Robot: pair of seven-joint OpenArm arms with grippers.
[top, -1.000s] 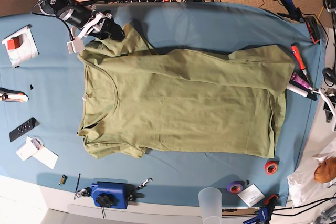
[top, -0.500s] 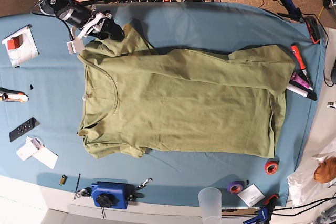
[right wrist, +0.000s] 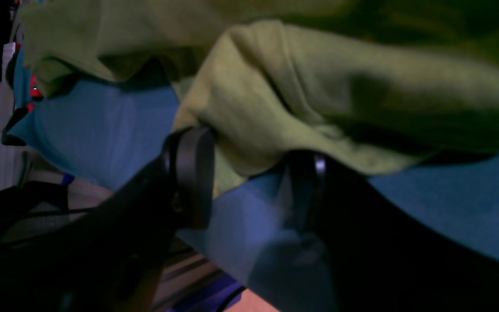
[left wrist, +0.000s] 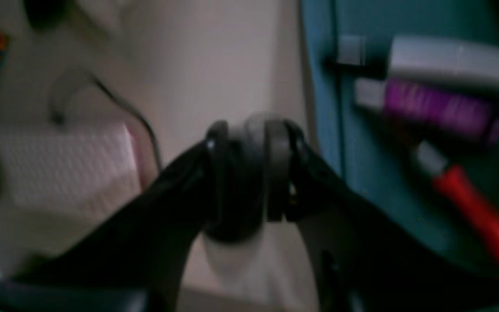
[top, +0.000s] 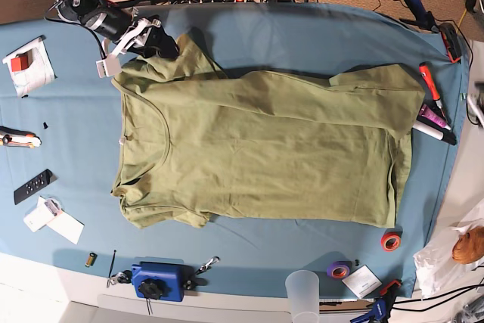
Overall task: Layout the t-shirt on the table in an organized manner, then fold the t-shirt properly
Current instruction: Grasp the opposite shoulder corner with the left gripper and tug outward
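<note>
The right pincer (right wrist: 249, 182) has its two black fingers (right wrist: 191, 173) spread wide, with nothing held. A bunched sleeve of the plain olive-green cotton t-shirt (right wrist: 275, 95) sits right at the tips, partly between them, on the table (right wrist: 448, 208) with its smooth teal-blue cloth. In the base view this pincer (top: 155, 41) is at the shirt's top left sleeve.

The t-shirt (top: 265, 153) lies mostly flat across the middle of the table (top: 302, 35), with the round neck toward the left side.

The left pincer (left wrist: 249, 173) is off past the table edge, well away from the t-shirt. Its fingers look close together with nothing between them, but the picture is blurry. Beside it on the table lie a red-handled tool (left wrist: 474, 216) and a purple marker (left wrist: 435, 106).

Past the shirt's hem, near the table's front edge, sit an orange tape roll (top: 390, 242) and a purple tape roll (top: 338, 269).
</note>
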